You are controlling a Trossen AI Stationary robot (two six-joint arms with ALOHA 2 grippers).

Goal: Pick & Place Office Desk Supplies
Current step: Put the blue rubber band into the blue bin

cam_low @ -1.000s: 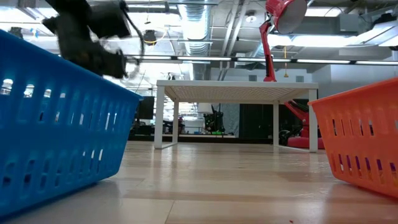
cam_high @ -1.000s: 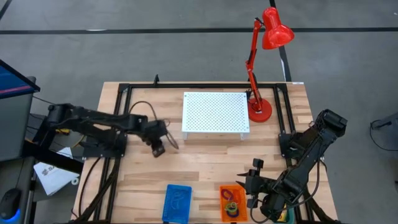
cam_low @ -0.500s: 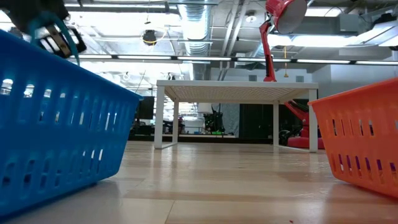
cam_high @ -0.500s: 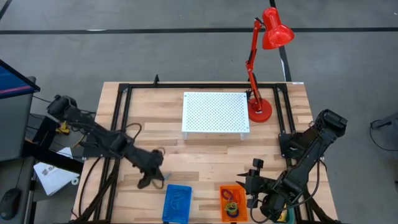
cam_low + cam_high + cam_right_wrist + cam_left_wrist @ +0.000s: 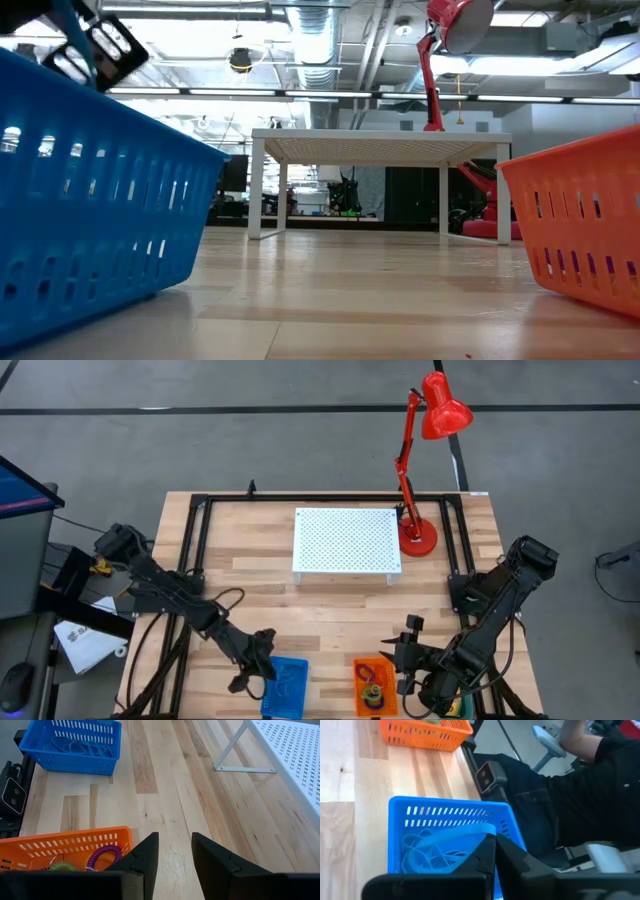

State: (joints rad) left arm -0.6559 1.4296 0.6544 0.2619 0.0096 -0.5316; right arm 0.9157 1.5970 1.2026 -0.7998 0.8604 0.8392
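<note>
High view: left gripper (image 5: 243,682) sits low at the near edge of the tabletop (image 5: 330,615), just off the left side of the blue basket (image 5: 285,686). Left arm stretches diagonally from the table's left edge down to that spot. Fingers together, a light blue band held between them.

Left wrist view: the closed fingers (image 5: 487,857) point over the blue basket's rim (image 5: 450,805). Thin blue loops (image 5: 422,855) lie tangled on the basket floor. Orange basket (image 5: 422,732) farther along the same near edge. A person in dark clothing (image 5: 580,785) stands beyond the table edge.

Right gripper (image 5: 405,660) waits near the front right corner, just beside the orange basket (image 5: 373,685). Right wrist view: fingers (image 5: 145,855) apart, with bare wood showing in the gap; nothing held.

Orange basket contents, right wrist view: a purple coiled loop (image 5: 102,855) and a green coiled loop (image 5: 62,867). High view shows coloured pieces piled there, too small to sort.

White perforated stand (image 5: 346,543) occupies the far middle of the tabletop; red lamp (image 5: 425,450) base at its right, by the far right corner.

Low view: blue basket wall (image 5: 100,200) on the left, orange wall (image 5: 580,220) on the right, stand between them, farther back. Part of the left gripper (image 5: 95,50) shows above the blue basket.
</note>
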